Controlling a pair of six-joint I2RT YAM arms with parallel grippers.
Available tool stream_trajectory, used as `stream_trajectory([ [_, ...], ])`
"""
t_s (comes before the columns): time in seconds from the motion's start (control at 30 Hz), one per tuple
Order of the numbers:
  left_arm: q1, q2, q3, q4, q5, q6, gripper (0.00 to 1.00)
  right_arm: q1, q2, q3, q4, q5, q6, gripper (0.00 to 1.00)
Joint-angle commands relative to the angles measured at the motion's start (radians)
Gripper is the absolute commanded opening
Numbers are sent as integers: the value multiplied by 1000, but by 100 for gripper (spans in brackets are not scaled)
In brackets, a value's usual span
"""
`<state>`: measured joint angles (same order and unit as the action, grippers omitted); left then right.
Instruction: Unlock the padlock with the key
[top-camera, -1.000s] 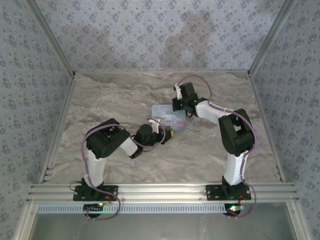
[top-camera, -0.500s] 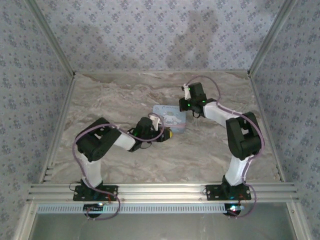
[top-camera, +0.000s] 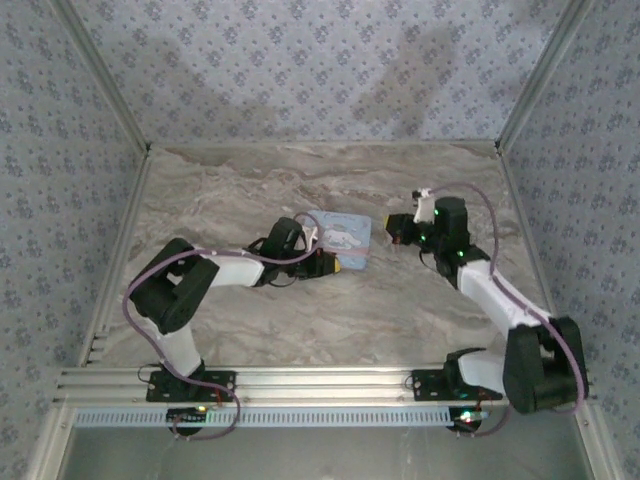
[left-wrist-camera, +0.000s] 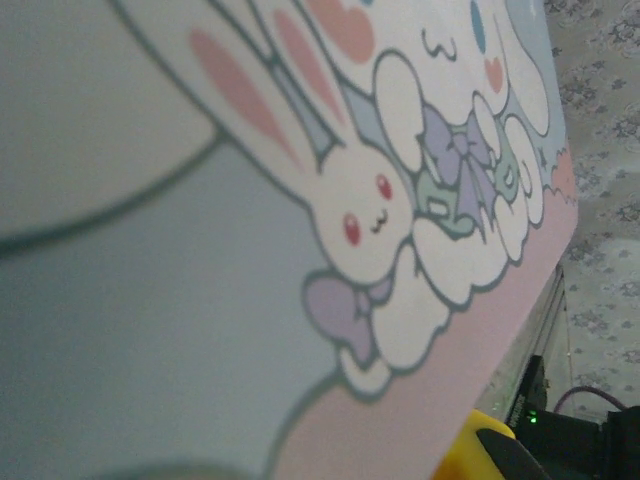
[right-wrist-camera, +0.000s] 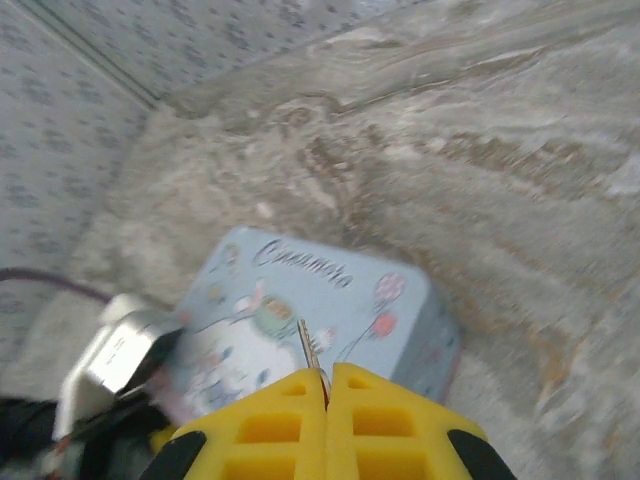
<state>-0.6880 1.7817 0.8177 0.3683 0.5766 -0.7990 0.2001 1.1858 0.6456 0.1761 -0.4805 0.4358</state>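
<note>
**Key aimed at the tin, target lies to the robot's left**

Bench (top-camera: 250, 190): marbled, with the cartoon tin box (top-camera: 340, 238) lying flat near the centre. Left tool (top-camera: 335, 265) is at the tin's near edge (touching or just beside, cannot tell). Whether its fingers are apart cannot be told either. Right tool (top-camera: 398, 228) hovers just right of the tin and apart from it, fingers together and clamped on the key (right-wrist-camera: 309, 350), blade pointing toward the tin. Padlock too small to pick out; judged to sit by the left tool, but the key travels rightward. Left arm is nearer
</note>
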Motion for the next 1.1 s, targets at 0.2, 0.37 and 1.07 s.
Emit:
stream_trajectory([
  [0.2,4,-29,91,14,48,-89,0,5,-419,-308,184,-62,342,0],
  [0.37,5,-23,117,16,37,-113,0,55,-578,-476,246,48,498,0],
  [1.07,12,7,132,134,46,-213,0,439,-482,-605,457,483,644,0],
])
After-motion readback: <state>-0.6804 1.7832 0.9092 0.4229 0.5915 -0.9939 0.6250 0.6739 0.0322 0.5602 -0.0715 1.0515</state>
